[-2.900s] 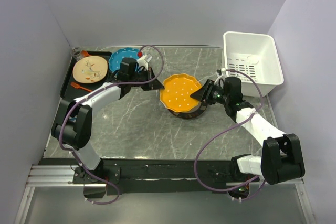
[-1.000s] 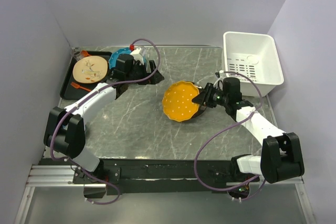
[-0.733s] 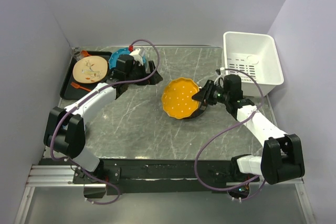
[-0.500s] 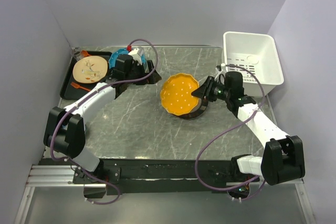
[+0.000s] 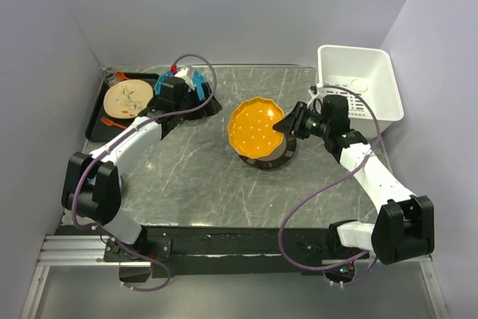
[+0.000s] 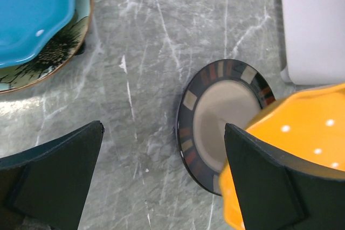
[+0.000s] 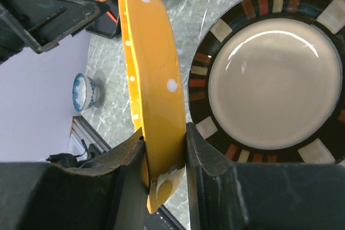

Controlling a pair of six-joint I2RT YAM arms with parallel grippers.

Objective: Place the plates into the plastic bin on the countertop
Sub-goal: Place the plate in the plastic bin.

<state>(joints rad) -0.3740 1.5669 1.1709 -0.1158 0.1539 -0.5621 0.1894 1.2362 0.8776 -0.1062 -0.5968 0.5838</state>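
Note:
My right gripper [image 5: 282, 126] [image 7: 164, 154] is shut on the rim of an orange plate [image 5: 255, 126] [image 7: 153, 90] with white dots. The plate hangs tilted above a cream plate with a dark striped rim [image 5: 278, 158] [image 7: 269, 74] [image 6: 215, 117], which lies flat on the countertop [image 5: 194, 177]. The white plastic bin [image 5: 358, 91] [image 6: 318, 25] stands at the back right. My left gripper [image 5: 200, 98] [image 6: 161, 181] hangs open and empty at the back left. It is beside a teal dotted plate [image 5: 161, 80] [image 6: 32, 9] stacked on a patterned plate [image 6: 48, 65].
A black tray [image 5: 95, 123] at the far left holds a tan plate [image 5: 128, 98] with a floral pattern and an orange utensil. A small blue-and-white bowl [image 7: 86, 91] shows in the right wrist view. Grey walls close in the back and both sides.
The right gripper has carried the orange plate a little up and toward the back. The left arm has drawn away from it toward the back left, to the teal plate.

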